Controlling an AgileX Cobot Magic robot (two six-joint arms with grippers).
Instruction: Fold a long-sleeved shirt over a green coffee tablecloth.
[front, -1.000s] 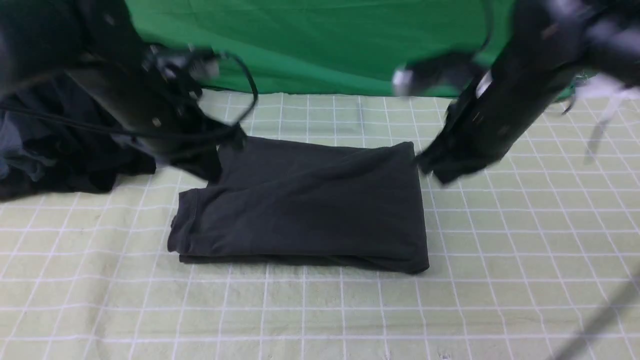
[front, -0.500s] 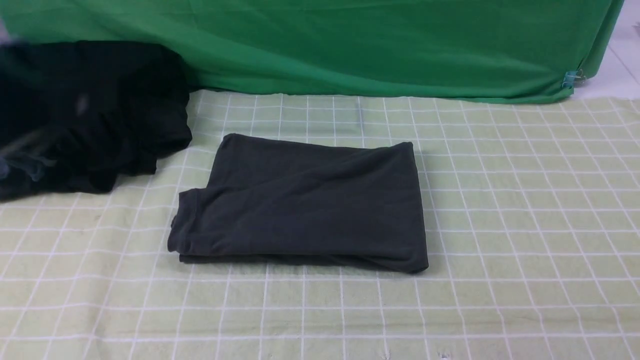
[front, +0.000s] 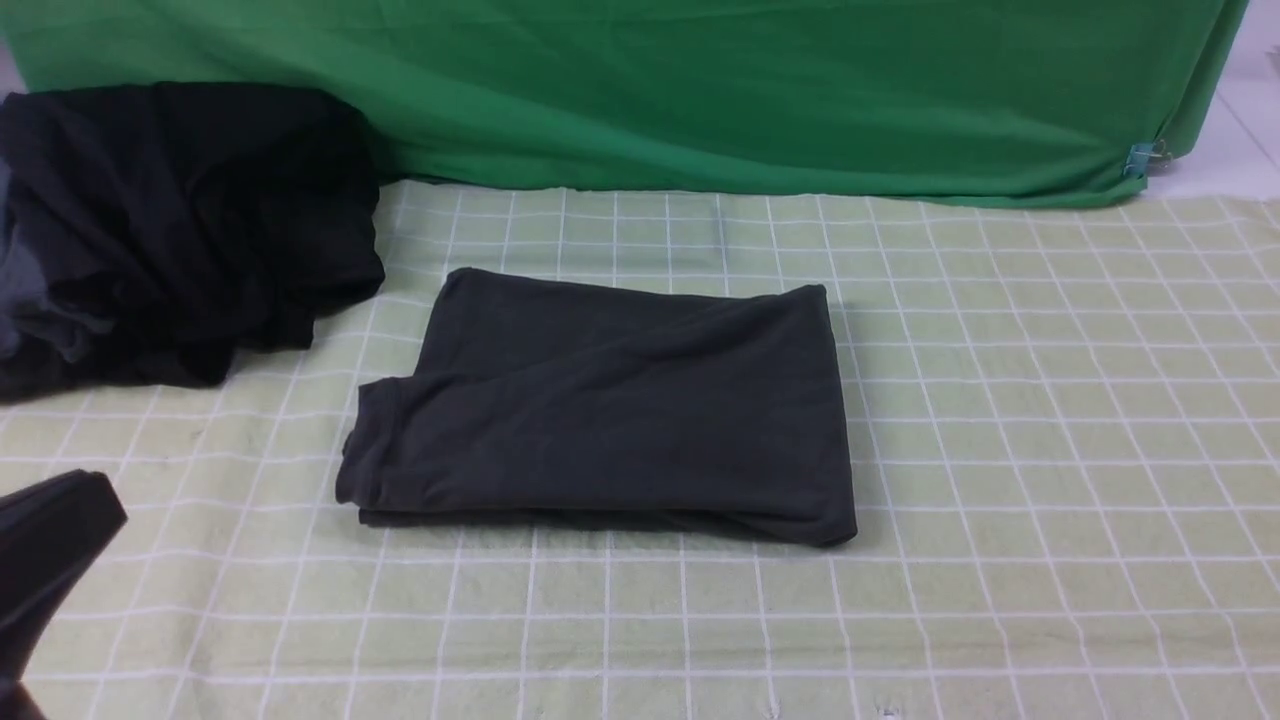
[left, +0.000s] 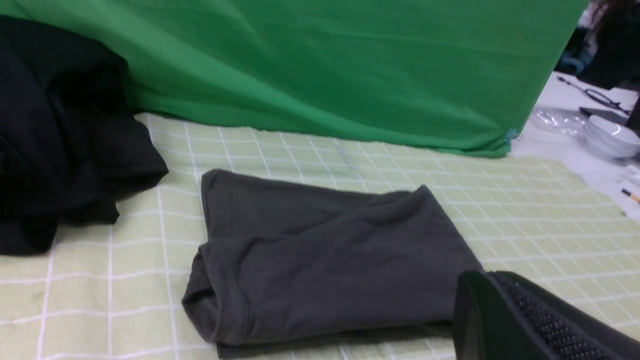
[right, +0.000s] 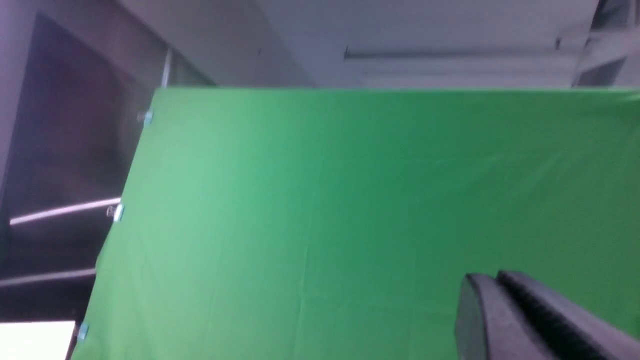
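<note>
The long-sleeved shirt (front: 610, 410) lies folded into a flat charcoal-grey rectangle in the middle of the green coffee tablecloth (front: 1000, 450), with nothing touching it. My left gripper (front: 95, 500) is shut and empty, raised high at the near left and well clear of the shirt. In the left wrist view its tip (left: 480, 280) hangs in front of the shirt (left: 320, 265) and the tablecloth (left: 525, 210). My right gripper (right: 487, 280) is outside the front view. Its jaws are pressed together, empty, and point up at the backdrop.
A bulky pile of black garments (front: 170, 220) sits at the far left of the cloth. A plain emerald backdrop (front: 700, 90) closes the far side, clipped (front: 1140, 157) at its right corner. White bowls (left: 610, 137) stand on a white table beyond the right edge.
Both arms, which were over the shirt's far corners, have pulled back, the right one out of the front view. My left gripper's tip now shows at the near left. The shirt has not moved.
</note>
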